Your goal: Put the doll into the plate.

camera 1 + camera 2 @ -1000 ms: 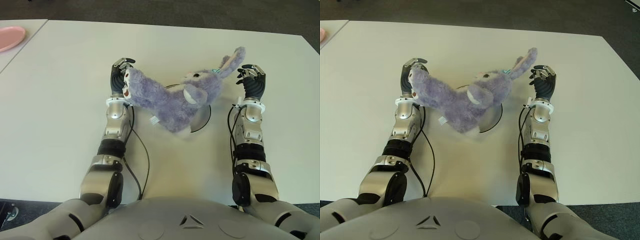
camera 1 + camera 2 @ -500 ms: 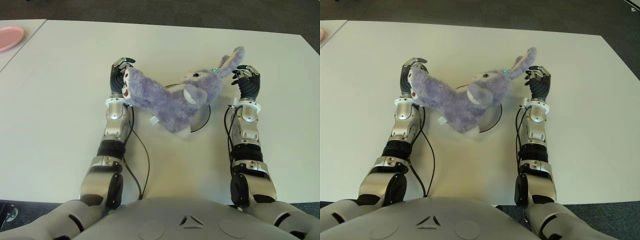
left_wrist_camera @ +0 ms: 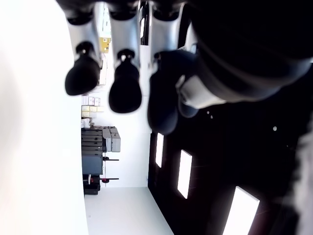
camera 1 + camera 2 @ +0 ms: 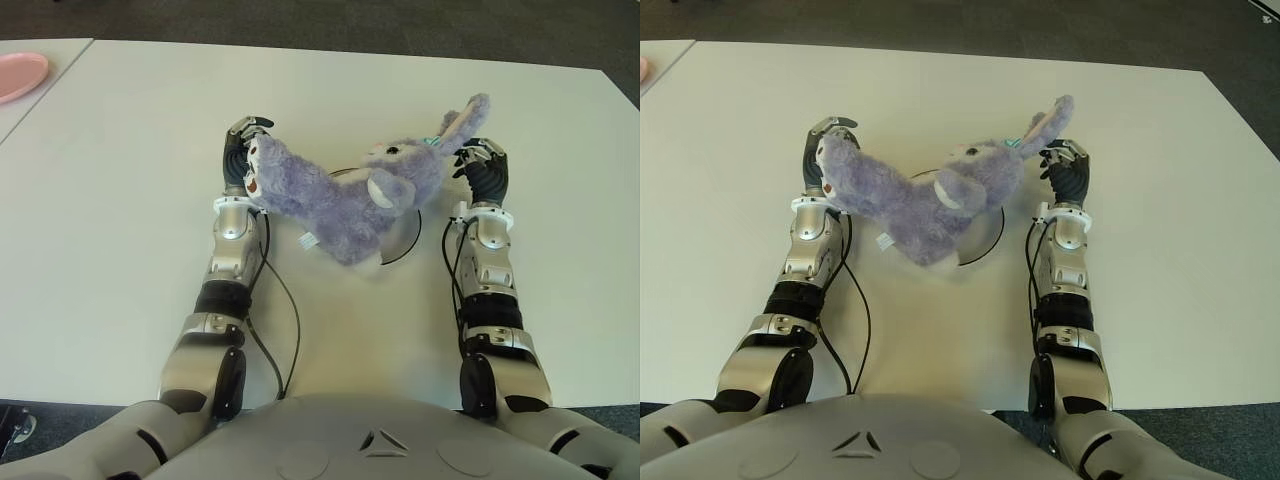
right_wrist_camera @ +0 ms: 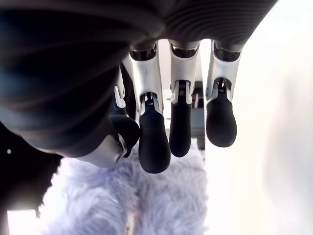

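A purple plush bunny doll (image 4: pixel 340 195) lies slantwise across a round white plate (image 4: pixel 412 238) with a dark rim, in the middle of the white table. Its feet point left and its ears stick up to the right. My left hand (image 4: pixel 243 150) stands at the doll's feet, fingers (image 3: pixel 124 93) nearly closed with nothing between them. My right hand (image 4: pixel 482 168) is close against the doll's head, below the ear. In the right wrist view its fingers (image 5: pixel 154 147) hang relaxed over the purple fur (image 5: pixel 146 200) without closing on it.
A pink plate (image 4: pixel 20 75) sits on a neighbouring table at the far left. The white table (image 4: pixel 120 200) stretches wide on both sides, with its far edge against dark floor. Black cables run along both forearms.
My right hand has slid left, from a gap beside the doll's ear to right against its head. The left hand and the doll have stayed in place.
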Tool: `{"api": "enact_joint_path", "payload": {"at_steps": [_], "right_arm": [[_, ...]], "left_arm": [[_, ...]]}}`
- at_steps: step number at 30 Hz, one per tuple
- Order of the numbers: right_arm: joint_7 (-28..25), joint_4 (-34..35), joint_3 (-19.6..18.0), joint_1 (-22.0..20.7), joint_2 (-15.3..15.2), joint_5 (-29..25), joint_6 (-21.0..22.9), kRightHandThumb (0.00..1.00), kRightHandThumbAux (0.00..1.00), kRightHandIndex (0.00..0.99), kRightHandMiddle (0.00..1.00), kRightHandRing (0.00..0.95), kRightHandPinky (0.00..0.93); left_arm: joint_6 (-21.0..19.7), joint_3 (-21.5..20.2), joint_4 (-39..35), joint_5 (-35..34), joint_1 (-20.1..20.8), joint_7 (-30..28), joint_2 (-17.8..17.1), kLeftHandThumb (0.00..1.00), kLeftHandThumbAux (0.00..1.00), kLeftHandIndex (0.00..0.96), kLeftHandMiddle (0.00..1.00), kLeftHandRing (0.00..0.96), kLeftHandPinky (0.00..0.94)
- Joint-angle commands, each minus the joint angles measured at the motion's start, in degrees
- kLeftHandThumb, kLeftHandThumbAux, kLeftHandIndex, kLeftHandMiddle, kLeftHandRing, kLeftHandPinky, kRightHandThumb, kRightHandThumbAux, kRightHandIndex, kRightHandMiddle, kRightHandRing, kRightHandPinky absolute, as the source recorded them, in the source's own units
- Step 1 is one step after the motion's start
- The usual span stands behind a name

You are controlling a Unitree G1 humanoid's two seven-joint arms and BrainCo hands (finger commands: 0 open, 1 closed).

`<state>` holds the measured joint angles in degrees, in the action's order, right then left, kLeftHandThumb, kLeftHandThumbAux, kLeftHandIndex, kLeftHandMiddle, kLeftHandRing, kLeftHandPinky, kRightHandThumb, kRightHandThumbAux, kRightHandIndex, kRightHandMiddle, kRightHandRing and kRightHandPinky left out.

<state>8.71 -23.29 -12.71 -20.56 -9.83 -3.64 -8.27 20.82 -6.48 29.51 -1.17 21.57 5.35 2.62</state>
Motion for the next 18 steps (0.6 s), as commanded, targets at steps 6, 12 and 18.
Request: {"api": "enact_joint_path", "payload": {"at_steps": [6, 12, 18], "right_arm": [[-0.55, -0.84, 0.48, 1.26, 1.0, 0.07, 0.33, 0.712, 0.716, 0.438, 0.727, 0.741, 0.672], [-0.77, -1.26, 0.75, 1.49, 1.16, 0.45, -0.58, 0.711, 0.716, 0.439, 0.736, 0.749, 0.668], [-0.73, -2.02, 1.22, 1.68, 1.49, 0.96, -1.86, 0.71, 0.716, 0.439, 0.743, 0.753, 0.682]], "left_arm": [[-0.78, 0.18, 1.98, -0.79, -3.84, -0.33, 1.03, 0.72, 0.696, 0.446, 0.72, 0.742, 0.749], [-0.94, 0.25, 1.86, -0.86, -3.9, -0.43, 1.0, 0.72, 0.696, 0.446, 0.721, 0.742, 0.749], [-1.31, 0.33, 1.72, -0.74, -3.92, -0.47, 0.84, 0.719, 0.697, 0.446, 0.722, 0.744, 0.748]]}}
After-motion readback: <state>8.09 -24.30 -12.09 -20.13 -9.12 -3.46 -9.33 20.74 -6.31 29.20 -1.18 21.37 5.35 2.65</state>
